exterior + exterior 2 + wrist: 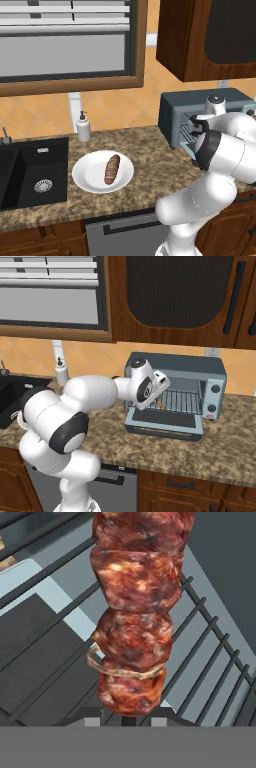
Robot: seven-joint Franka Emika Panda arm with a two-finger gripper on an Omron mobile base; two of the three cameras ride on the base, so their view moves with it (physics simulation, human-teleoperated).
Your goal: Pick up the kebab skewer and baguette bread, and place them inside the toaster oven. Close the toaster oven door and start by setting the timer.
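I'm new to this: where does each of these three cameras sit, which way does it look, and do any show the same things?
Left base view: behind the arm, on its left, looking down over the counter at the baguette bread on its plate; the white arm rises lower right.
Right base view: behind, on its right, facing the open toaster oven; arm lower left.
Hand view: on the hand, looking along the gripper at the kebab skewer over the wire rack.
Both base views share the oven and arm.

The kebab skewer (pixel 134 612) runs off the top edge in the hand view, so its far end can't be seen. From the left, the arm covers the toaster oven (pixel 200 105) opening and its door. From the right, the skewer (pixel 160 404) shows as a sliver beside the hand.
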